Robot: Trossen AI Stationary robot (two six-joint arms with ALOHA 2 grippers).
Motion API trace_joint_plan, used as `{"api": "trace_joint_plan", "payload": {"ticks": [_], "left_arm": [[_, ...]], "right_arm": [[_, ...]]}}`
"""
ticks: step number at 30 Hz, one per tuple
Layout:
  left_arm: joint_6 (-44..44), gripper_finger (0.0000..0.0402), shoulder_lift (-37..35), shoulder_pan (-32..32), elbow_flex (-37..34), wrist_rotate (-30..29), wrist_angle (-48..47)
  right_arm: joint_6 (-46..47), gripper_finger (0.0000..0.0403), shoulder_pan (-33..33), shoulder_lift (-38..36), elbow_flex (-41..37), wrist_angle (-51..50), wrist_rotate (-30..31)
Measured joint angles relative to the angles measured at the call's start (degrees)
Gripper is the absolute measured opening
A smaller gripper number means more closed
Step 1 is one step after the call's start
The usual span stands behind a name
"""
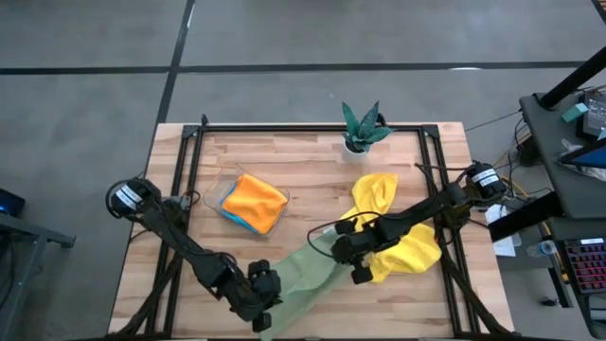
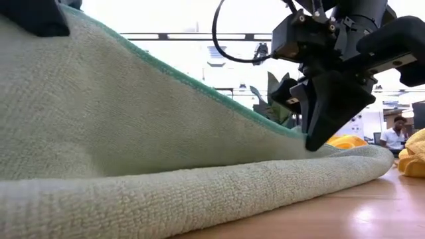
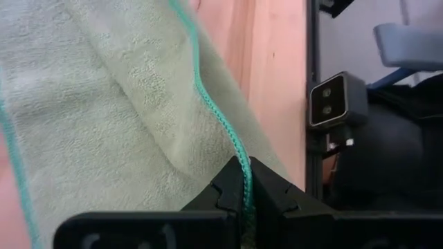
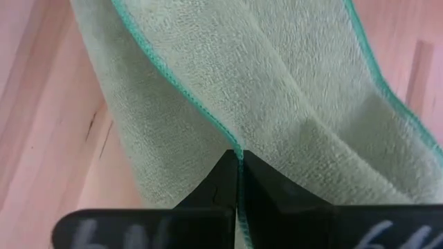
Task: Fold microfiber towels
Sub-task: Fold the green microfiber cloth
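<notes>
Nearest the front edge of the worktop (image 1: 312, 185), the left gripper (image 1: 262, 305) has its fingers (image 3: 228, 197) closed on the teal-stitched hem of the pale green towel (image 1: 312, 275), at the towel's near corner. Farther in along the same towel, the right gripper (image 1: 348, 256) pinches the hem at the far corner, its fingers (image 4: 221, 183) likewise closed on the cloth. Judged step: a fold of the pale green towel is in hand, both corners lifted; the next move likely calls for opening both grippers and letting the two corners go where they are. The towel is soft and napped, draped in loose folds. Beyond it lie a crumpled yellow towel (image 1: 393, 227) and, farther still, an orange towel (image 1: 256, 201) folded in a clear tray (image 1: 214, 197).
</notes>
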Motion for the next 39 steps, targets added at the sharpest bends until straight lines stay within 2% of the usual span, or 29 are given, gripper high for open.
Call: {"api": "trace_joint_plan", "payload": {"ticks": [7,12,17,19,23,29,39], "left_arm": [[-3.5,0.0013,0.0,0.0,-4.1,0.0,5.3],[-3.5,0.0071,0.0,-0.3,-4.7,1.4,6.8],[-3.6,0.0132,0.0,-0.8,-4.7,6.7,6.7],[-3.7,0.0149,0.0,-1.1,-4.7,8.8,6.2],[-2.0,0.0166,0.0,-1.2,-4.7,8.5,5.7],[-0.5,0.0169,0.0,-0.7,-5.5,8.3,5.0],[-1.9,0.0169,0.0,-0.9,-5.5,9.0,-6.0]], "right_arm": [[3.3,0.0022,0.0,0.0,-0.7,-0.2,0.0],[4.6,0.0079,-0.1,0.0,0.2,-2.6,-0.1],[4.7,0.0145,-0.1,-0.2,2.3,-9.4,-0.1],[4.6,0.0167,-0.1,-0.7,3.0,-11.3,-0.1],[2.8,0.0197,-0.3,-2.1,3.3,-12.4,-0.1],[1.5,0.0206,-1.2,-3.1,4.3,-12.1,1.8],[-1.3,0.0186,-2.0,-3.1,4.4,-10.7,5.7]]}}
